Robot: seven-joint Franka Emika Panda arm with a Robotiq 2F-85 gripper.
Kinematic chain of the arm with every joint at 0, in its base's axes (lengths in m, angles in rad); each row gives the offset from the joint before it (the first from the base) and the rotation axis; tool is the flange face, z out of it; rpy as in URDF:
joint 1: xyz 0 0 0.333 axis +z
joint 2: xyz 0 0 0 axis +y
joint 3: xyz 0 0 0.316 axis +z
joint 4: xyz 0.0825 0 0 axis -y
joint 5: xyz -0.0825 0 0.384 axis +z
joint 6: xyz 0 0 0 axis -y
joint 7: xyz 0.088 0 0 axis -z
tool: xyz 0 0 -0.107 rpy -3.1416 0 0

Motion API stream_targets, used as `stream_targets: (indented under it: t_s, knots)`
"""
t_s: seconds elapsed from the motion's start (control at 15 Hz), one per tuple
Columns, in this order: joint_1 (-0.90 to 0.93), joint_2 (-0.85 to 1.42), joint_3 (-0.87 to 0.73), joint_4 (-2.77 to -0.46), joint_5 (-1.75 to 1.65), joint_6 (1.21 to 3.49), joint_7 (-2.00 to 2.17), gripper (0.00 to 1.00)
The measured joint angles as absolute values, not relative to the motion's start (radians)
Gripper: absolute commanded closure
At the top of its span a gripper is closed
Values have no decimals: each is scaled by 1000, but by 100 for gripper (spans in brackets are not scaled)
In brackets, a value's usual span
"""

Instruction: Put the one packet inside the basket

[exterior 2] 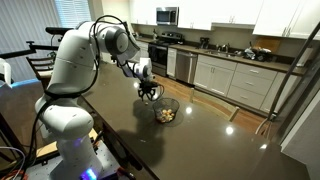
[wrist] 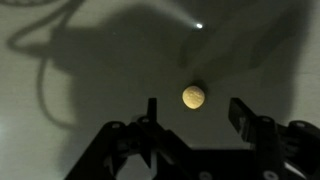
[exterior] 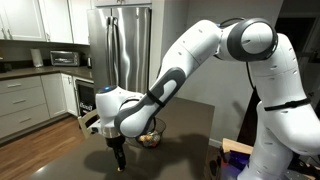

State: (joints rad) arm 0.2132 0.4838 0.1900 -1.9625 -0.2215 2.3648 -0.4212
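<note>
Dark counter (exterior 2: 205, 145); pincer (wrist: 196, 118) spread empty above the packet (wrist: 194, 96); arm (exterior: 190, 58) partly hides basket (exterior: 152, 139).

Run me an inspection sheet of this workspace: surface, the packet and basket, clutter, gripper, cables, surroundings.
Surface: dark glossy counter; a light glare shows on it in the wrist view.
Packet: small, pale yellow, lying on the counter between the fingers, which do not touch it.
Basket: wire mesh, on the counter beside the gripper.
Clutter: heap of packets inside the basket.
Gripper: open, low over the packet.
Cables: loop along the arm.
Surroundings: kitchen with fridge, stove and cabinets.
</note>
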Motion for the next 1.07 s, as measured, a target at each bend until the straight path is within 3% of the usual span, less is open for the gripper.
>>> stream_targets:
  t_s: [0.33,0.4,0.47,1.07]
  knots:
    - [212,497,196,-1962,-199,2354,-421,0]
    - [212,499,198,-1962,-193,2353,-421,18]
    - [212,501,200,-1962,-186,2352,-421,26]
    - [211,507,207,-1962,-162,2352,-421,86]
